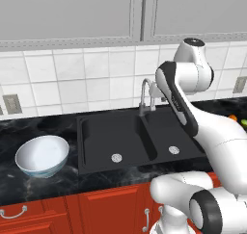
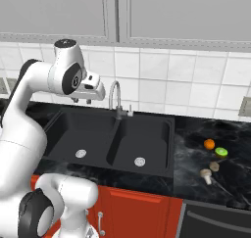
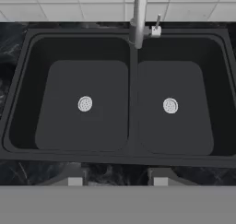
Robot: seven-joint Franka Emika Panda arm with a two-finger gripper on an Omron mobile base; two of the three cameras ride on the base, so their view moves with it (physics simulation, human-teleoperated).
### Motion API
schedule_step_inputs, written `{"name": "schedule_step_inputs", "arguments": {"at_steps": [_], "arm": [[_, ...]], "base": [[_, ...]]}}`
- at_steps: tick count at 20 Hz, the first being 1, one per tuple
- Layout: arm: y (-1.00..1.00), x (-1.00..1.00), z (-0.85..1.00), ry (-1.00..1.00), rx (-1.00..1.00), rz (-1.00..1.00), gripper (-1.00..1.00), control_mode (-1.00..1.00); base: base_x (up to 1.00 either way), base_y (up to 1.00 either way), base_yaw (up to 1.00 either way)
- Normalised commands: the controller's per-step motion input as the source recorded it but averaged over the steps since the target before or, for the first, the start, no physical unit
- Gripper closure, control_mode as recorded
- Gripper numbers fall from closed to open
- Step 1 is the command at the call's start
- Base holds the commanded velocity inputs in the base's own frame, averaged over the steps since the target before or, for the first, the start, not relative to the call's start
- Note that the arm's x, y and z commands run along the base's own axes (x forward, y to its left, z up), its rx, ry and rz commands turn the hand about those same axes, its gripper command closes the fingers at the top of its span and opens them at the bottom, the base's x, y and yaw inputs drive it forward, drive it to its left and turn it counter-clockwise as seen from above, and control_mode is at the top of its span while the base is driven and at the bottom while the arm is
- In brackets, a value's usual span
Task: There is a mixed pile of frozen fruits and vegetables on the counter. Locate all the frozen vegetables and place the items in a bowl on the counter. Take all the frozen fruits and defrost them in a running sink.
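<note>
The robot's hand is hanging high over the black sink, up near the tap. Its two dark tips are standing apart with nothing between them, so the hand is sitting open and holding nothing. From the hand, I am looking straight down into both halves of the sink, each with a round silver drain in the middle. No water is coming out of the tap. The sink is sitting in the shiny black desk above red doors. The bowl is sitting on the desk to the left of the sink, white inside, with nothing in it. The pile is lying on the desk to the right of the sink, well away from the hand. There, the orange ball and the green ball are sitting just beside each other. Two little brown mushrooms are lying near them, one close under the green ball and the other a bit nearer the desk's front edge. From the left side, a bit of orange is peeking out past the white arm.
</note>
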Motion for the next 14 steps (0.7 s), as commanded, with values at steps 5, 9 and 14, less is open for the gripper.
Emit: {"name": "schedule_step_inputs", "arguments": {"at_steps": [5,9,14], "arm": [[-0.13,-0.08,0.0,0.0,0.0,-0.03,-1.0,-1.0],[-0.38,-0.32,0.0,0.0,0.0,-0.08,-1.0,-1.0],[-0.42,-0.51,0.0,0.0,0.0,-0.11,-1.0,-1.0]], "base": [[0.0,0.0,0.0],[0.0,0.0,0.0],[0.0,0.0,0.0]]}}
